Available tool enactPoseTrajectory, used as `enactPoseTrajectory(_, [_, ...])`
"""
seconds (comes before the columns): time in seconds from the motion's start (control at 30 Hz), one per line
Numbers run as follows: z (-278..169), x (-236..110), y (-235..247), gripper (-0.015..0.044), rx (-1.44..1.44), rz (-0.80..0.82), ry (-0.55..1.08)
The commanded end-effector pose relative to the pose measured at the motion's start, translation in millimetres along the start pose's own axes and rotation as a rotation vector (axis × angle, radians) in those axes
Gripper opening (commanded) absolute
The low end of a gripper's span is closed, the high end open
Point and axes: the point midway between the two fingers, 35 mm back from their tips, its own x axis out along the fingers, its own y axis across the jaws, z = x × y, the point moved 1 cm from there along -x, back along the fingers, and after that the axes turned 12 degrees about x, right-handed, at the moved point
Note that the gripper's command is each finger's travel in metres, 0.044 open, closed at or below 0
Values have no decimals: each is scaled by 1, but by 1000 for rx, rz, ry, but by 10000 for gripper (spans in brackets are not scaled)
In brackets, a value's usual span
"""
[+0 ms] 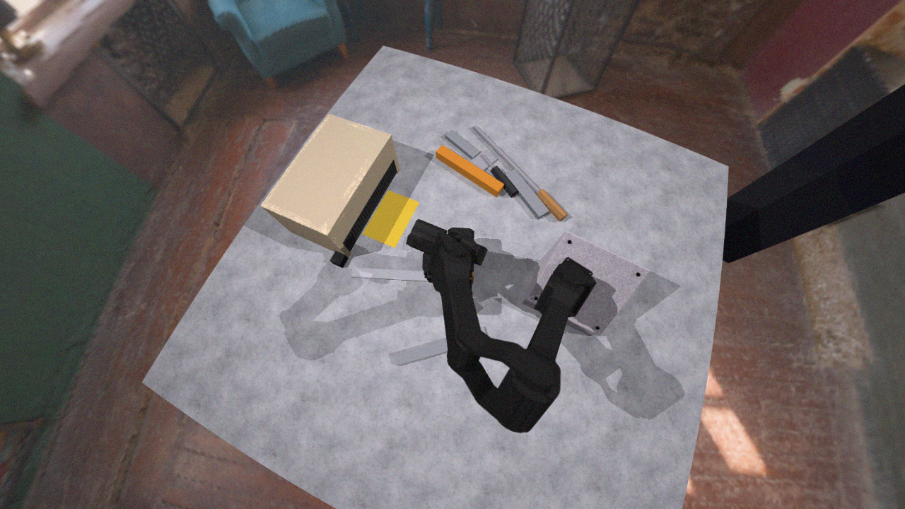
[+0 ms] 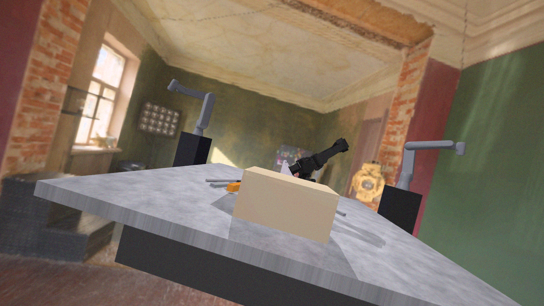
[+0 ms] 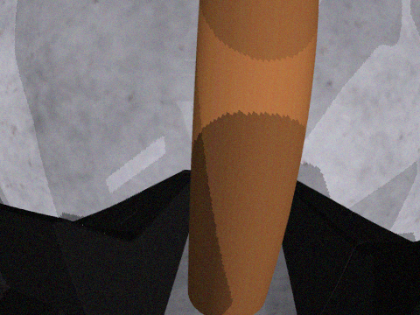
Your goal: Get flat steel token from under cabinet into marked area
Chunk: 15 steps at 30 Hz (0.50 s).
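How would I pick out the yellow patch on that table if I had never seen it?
Find the big beige cabinet near the far left of the grey table. Along its dark slotted front lies a flat yellow rectangle, flush with the table, between the cabinet and the black arm's gripper. Unlike the orange block and grey bars farther back, it has no thickness.
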Motion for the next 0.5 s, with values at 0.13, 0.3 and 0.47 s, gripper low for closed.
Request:
enactPoseTrajectory(0.13, [1,-1,1,0,-70,-1,-3])
enactPoseTrajectory(0.3, [1,-1,2,0,-110,-1,-3])
enactPoseTrajectory(0.47, [0,-1,2,0,-149,-1,-2])
